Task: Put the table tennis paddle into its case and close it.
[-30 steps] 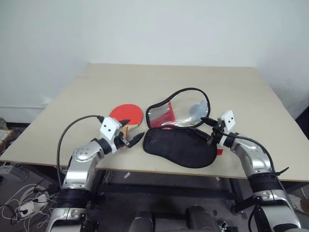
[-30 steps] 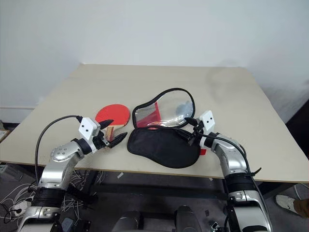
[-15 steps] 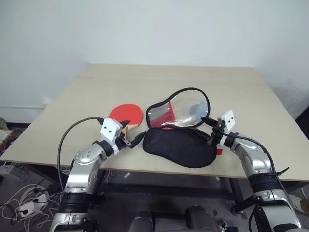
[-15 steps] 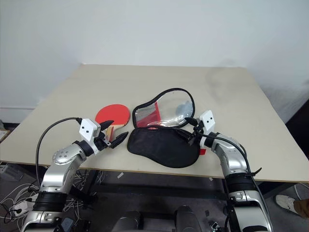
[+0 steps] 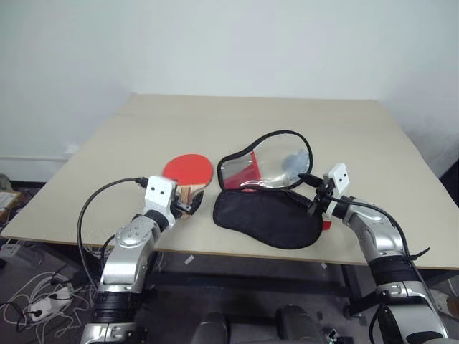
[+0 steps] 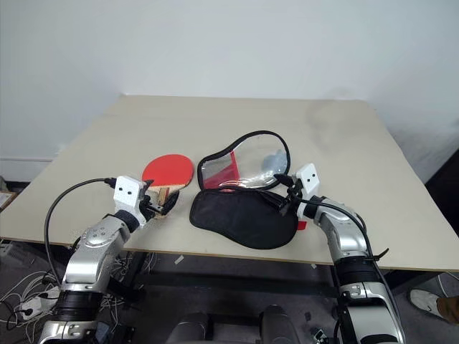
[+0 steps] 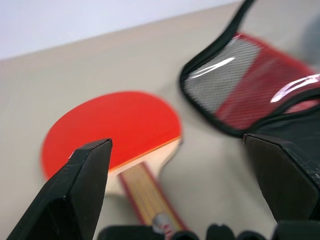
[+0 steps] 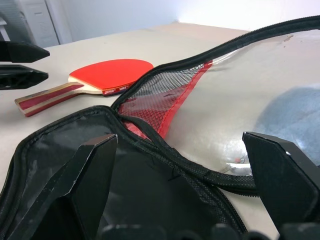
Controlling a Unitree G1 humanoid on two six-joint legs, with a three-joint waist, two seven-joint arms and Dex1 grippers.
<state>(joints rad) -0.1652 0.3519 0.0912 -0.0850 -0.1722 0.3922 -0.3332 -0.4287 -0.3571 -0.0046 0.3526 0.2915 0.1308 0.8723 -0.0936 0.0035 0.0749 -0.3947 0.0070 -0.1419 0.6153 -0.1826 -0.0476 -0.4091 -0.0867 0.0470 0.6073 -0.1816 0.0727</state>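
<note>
Plain white walls stand behind a beige rectangular table point(image 5: 237, 122), which carries both task items near its front edge. I note the table tennis paddle point(image 5: 188, 170), a round red rubber-faced blade with a short light wooden handle, lying flat toward the front-left, handle pointing at the front edge. Just beside it, nearer the middle, lies the case point(image 5: 267, 215), a paddle-shaped soft pouch with black zipper edging, unzipped and spread open: the black fabric half at the front edge, the clear plastic half with its red panel folded back behind it. My left gripper point(image 5: 188, 205) sits over the handle end with jaws wide apart, holding nothing; in the left wrist view the handle runs up between the two fingers. My right gripper point(image 5: 311, 194) hovers at the case's right end, jaws likewise apart and empty. Risks, as I judge them: the handle lies flat on the table, so closing fingers may scrape past or push the paddle away; the open case is unrestrained and close to the front edge, so a nudge could slide it off.
</note>
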